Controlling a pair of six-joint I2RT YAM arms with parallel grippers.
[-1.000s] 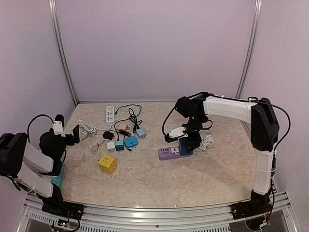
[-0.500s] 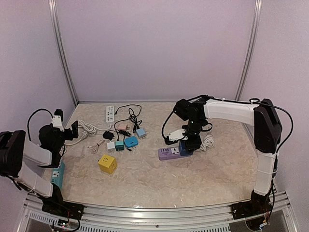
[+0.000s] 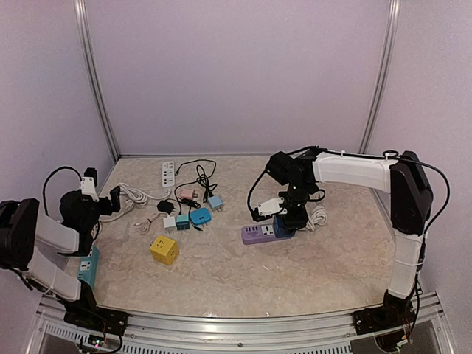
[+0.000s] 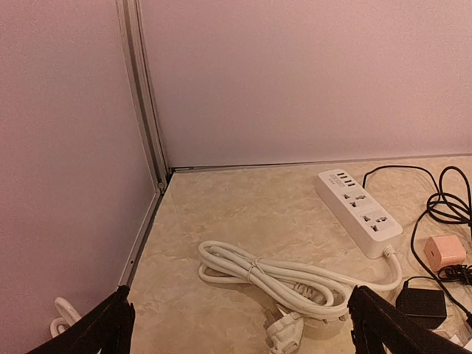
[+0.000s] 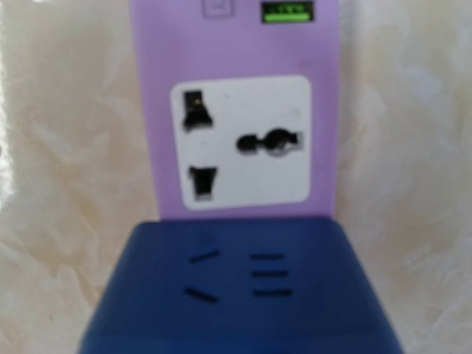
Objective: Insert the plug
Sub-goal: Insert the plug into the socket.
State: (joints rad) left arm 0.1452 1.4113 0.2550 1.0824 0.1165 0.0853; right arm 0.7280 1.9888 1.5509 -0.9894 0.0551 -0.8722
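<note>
A dark blue plug (image 3: 283,226) sits on the right end of the purple power strip (image 3: 258,234) in the top view. My right gripper (image 3: 293,214) points straight down and is shut on the plug. In the right wrist view the blue plug (image 5: 236,295) fills the bottom, with the purple strip (image 5: 234,44) and its free white socket face beyond it. My own fingers are hidden there. My left gripper (image 3: 103,200) hovers at the far left, open and holding nothing. Its black fingertips (image 4: 103,332) frame a coiled white cable (image 4: 287,276).
A white power strip (image 4: 359,212) lies at the back left. Small adapters (image 3: 199,216) and black cords cluster mid-left, with a pink one (image 4: 445,251). A yellow cube socket (image 3: 164,250) and a teal strip (image 3: 88,267) lie near the front left. A white cord (image 3: 318,217) coils right of the purple strip.
My left arm has drawn back slightly toward the left wall and stayed open. The right gripper has hardly moved, still on the blue plug over the purple strip.
</note>
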